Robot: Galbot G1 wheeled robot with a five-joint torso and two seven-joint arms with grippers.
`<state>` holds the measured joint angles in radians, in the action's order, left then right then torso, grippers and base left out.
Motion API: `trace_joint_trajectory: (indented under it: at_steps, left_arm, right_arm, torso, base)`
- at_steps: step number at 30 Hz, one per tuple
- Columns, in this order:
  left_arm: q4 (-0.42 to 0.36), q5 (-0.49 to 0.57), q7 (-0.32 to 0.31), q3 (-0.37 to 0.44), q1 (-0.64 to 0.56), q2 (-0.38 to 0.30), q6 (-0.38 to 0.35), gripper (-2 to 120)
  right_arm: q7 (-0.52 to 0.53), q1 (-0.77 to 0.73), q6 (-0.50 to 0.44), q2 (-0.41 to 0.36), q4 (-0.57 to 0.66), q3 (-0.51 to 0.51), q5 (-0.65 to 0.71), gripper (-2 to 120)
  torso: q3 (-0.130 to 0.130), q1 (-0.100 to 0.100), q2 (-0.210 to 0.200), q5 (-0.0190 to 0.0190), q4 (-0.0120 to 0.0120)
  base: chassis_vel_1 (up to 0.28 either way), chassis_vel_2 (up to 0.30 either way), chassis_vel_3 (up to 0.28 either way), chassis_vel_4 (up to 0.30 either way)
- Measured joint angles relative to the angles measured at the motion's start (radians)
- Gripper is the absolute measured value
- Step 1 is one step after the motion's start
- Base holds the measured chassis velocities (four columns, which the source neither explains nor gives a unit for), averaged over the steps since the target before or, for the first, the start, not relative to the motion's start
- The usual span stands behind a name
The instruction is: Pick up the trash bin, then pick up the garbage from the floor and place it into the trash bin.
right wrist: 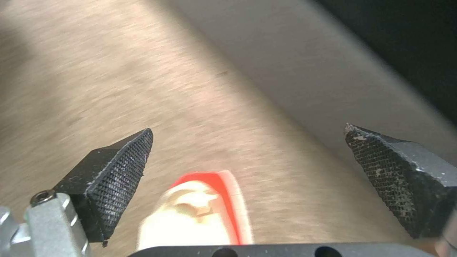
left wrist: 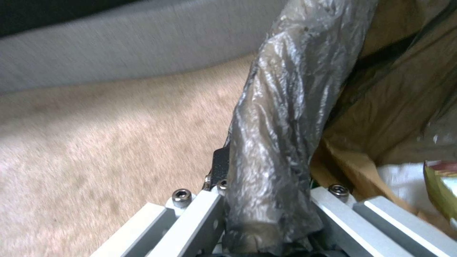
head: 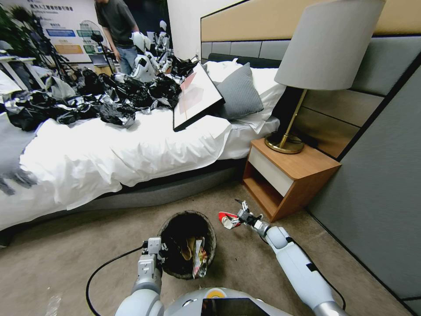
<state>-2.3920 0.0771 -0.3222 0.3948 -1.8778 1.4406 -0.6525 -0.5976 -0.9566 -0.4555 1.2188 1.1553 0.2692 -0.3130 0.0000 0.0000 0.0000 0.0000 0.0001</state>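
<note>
Fingers (right wrist: 119, 175) of the right gripper (head: 240, 210) spread wide, two black cross-hatched wedges flanking one crinkled red-and-white wrapper (head: 228, 219) on the beige floor (head: 66, 263), just beside the trash bin (head: 166, 263). One round bin, black film over its rim, holds several scraps; left gripper (head: 154, 250) pinches that rim
</note>
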Motion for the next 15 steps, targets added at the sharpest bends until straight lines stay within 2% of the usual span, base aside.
trace_joint_trajectory:
  at_steps: [11, 15]
  left_arm:
    - [-0.004, 0.018, 0.005, 0.004, -0.003, 0.003, -0.018, 0]
    - [-0.004, 0.019, 0.005, 0.007, -0.002, 0.003, -0.018, 0]
  right_arm:
    - [-0.14, 0.058, -0.001, 0.018, -0.094, -0.009, -0.015, 100]
    - [-0.153, 0.079, -0.007, 0.024, -0.136, -0.008, -0.017, 100]
  torso:
    - [0.0, 0.0, 0.0, -0.0002, -0.0001]
    - [0.0, 0.0, 0.0, 0.0, -0.0002]
  base:
    - [0.0, 0.0, 0.0, 0.0]
    - [0.0, 0.0, 0.0, 0.0]
